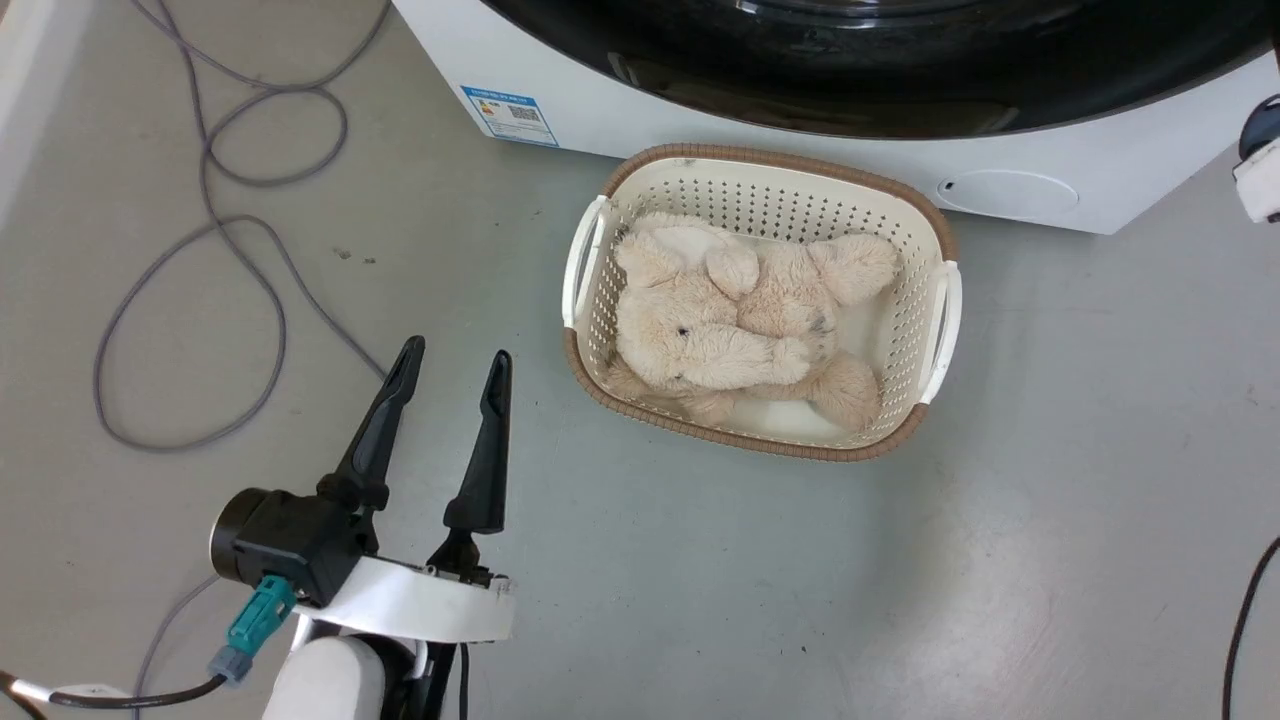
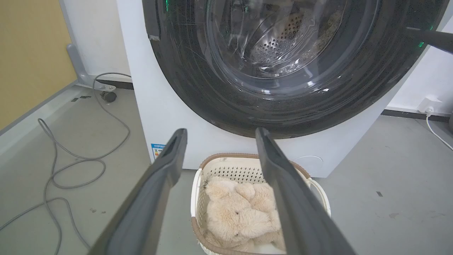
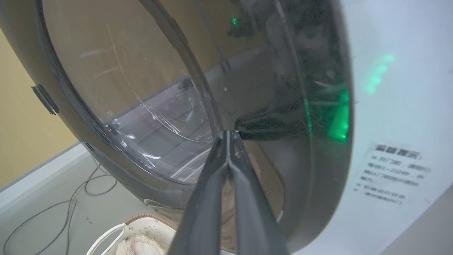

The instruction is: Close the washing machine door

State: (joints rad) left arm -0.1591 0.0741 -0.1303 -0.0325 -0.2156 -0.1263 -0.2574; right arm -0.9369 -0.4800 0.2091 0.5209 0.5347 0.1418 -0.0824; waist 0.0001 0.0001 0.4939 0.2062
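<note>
Right wrist view: the washing machine door (image 3: 141, 88), a round pane in a wide black rim, stands upright. At this view's right its rim lies against, or very nearly against, the white front of the washing machine (image 3: 389, 88). Whether the latch has caught cannot be told. The right gripper (image 3: 229, 134) has its fingers pressed together with nothing between them. Their joined tips meet the door's outer face at the inner border of the rim, pointing at it on a slant.

Left wrist view: the door (image 2: 198, 81) covers the round opening, and the perforated drum (image 2: 279, 49) shows through the glass. One dark finger of the right gripper (image 2: 424, 36) reaches in from the upper right onto the rim. The left gripper (image 2: 221, 131) hangs lower and well apart from the door, its fingers spread wide and empty.

Head view: the machine (image 1: 700, 130) stands at the far edge of the floor (image 1: 700, 600). Just in front of it sits a basket (image 1: 760, 160) holding a plush toy (image 1: 720, 320), and a grey cable (image 1: 200, 300) loops toward the floor's left edge. The left gripper (image 1: 455, 352) hovers over the near left of the floor.

Judged from these views, the right fingers slant across the door's face, so any remaining push would run at an angle to their length, into the machine. The right arm is clearly the nearer. The closing appears to be at its last stage.
</note>
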